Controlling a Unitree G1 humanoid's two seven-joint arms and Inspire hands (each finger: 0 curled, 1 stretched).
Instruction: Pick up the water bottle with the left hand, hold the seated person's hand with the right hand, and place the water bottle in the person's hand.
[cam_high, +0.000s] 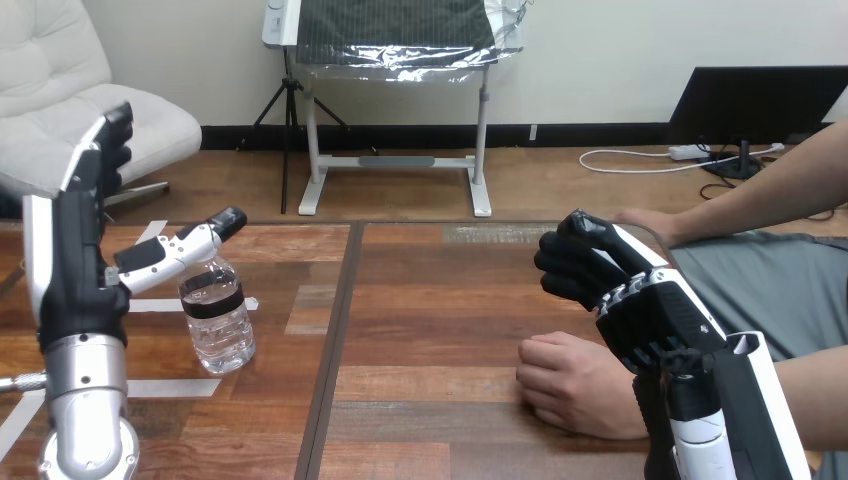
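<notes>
A clear water bottle (217, 325) with a dark band round its upper part is standing upright on the left half of a wooden table (430, 330), just beside strips of white tape (165, 388); the robot's left hand (75, 260) is hanging raised at the bottle's left side, its fingers (105, 150) pointing straight up and well clear of the bottle; its thumb (185, 245) is stretching out sideways across the bottle's top, hiding the cap; whether the thumb is touching the bottle cannot be told; nothing is curling round the bottle, so the left hand is spread and holding nothing.

On the right half of the table, the robot's right hand (650, 310) is hovering with its back facing up and its dark fingers (565, 265) curling inward on nothing; just below and in front of it, the person's near hand (570, 385) is resting on the table in a loose fist, beside the robot's forearm; no robot finger is wrapping round it; the person's far hand (640, 220) is lying flat at the table's far edge, behind the right hand; the bottle is sitting well apart from both of the person's hands.
</notes>
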